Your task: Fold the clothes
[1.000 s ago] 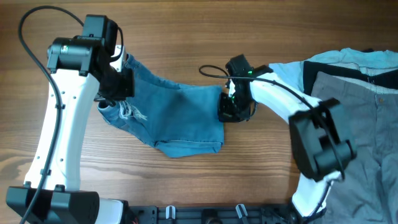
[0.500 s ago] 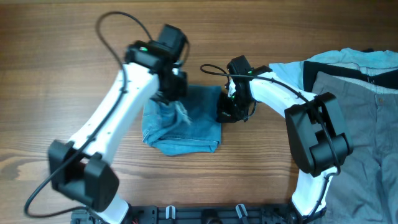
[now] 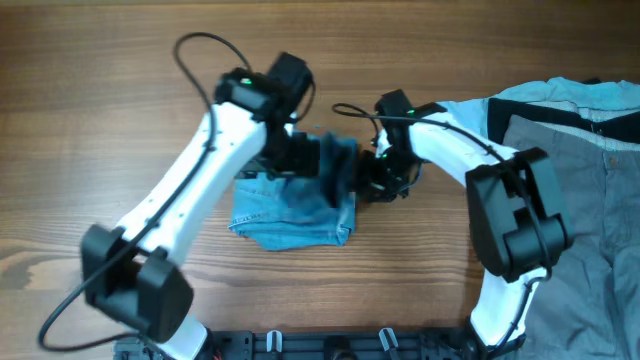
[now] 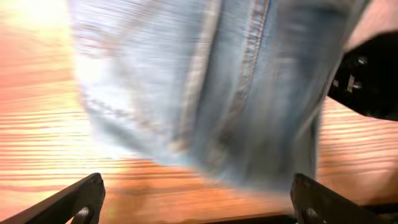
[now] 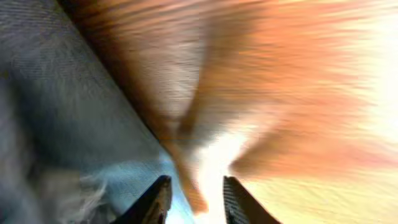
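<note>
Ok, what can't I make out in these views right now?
- Overhead: motion blur smears the left hand and the lifted fold of the jeans; where that fold ends is unclear.
- Right wrist: heavy blur; whether the right hand pinches denim cannot be told.
- Left wrist: blur hides the jeans' hems and pockets.
- Overhead: the right edge cuts off the grey trousers and pale blue shirt.

We find the overhead view bright and evenly lit, with soft shadows on the table (image 3: 100, 60) and motion blur over the raised fold of the jeans (image 3: 335, 172). Both wrist views are badly smeared. The left one washes out pale at its upper left, and the right one streaks orange, with white glare towards its right edge.
</note>
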You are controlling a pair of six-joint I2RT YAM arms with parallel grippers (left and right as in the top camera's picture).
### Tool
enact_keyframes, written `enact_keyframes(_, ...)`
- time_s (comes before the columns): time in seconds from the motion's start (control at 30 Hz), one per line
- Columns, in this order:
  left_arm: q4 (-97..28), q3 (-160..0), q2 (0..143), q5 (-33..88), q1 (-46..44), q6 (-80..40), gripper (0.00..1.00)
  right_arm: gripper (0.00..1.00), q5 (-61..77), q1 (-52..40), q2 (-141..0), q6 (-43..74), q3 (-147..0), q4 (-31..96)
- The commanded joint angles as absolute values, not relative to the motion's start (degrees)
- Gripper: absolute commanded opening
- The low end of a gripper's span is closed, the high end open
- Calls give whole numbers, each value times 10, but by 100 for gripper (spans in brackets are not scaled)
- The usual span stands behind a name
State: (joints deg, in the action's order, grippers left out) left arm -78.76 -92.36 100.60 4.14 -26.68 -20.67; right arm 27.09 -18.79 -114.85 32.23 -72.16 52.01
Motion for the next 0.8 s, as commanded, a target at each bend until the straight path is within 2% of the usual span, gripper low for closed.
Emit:
enact_keyframes(0.0, -793, -936, 982, 23, -224, -197, 84, 35, 214, -152, -1036, 272, -750, 534)
enact_keyframes(0.03, -794, -936, 982, 23, -210, -197, 61, 36, 219, -150, -1004, 254, -750, 526)
enact_keyframes(0.1, -788, -936, 982, 23, -183, -197, 22, 39, 295, -157, -923, 154, -750, 477)
enact_keyframes(0.17, -778, -936, 982, 23, -168, -181, 4, 39, 325, -173, -877, 137, -750, 449)
enact_keyframes(0.2, -776, -936, 983, 23, -164, -168, 4, 38, 325, -181, -868, 140, -750, 445)
enact_keyframes(0.23, -775, -936, 983, 21, -162, -167, 6, 27, 325, -194, -867, 142, -750, 446)
enact_keyframes(0.27, -774, -936, 983, 18, -159, -167, 17, 18, 325, -213, -876, 152, -746, 441)
enact_keyframes(0.3, -770, -936, 983, 16, -156, -167, 25, 16, 325, -231, -889, 156, -741, 434)
enact_keyframes(0.33, -765, -936, 983, 16, -151, -167, 29, 14, 325, -248, -904, 168, -735, 424)
enact_keyframes(0.37, -762, -936, 983, 17, -144, -167, 27, 11, 325, -266, -925, 189, -728, 412)
enact_keyframes(0.43, -764, -936, 983, 17, -135, -167, 18, 7, 322, -286, -967, 235, -720, 404)
enact_keyframes(0.5, -765, -936, 983, 19, -129, -167, 15, 5, 300, -291, -1020, 293, -718, 413)
enact_keyframes(0.53, -765, -936, 983, 19, -128, -167, 22, 4, 294, -289, -1055, 321, -718, 416)
enact_keyframes(0.57, -768, -936, 983, 19, -128, -167, 38, 5, 294, -283, -1084, 342, -718, 419)
enact_keyframes(0.63, -779, -936, 983, 19, -128, -167, 45, 4, 295, -268, -1134, 362, -718, 441)
enact_keyframes(0.77, -760, -879, 983, 45, -129, -167, 46, 5, 289, -253, -1173, 345, -718, 479)
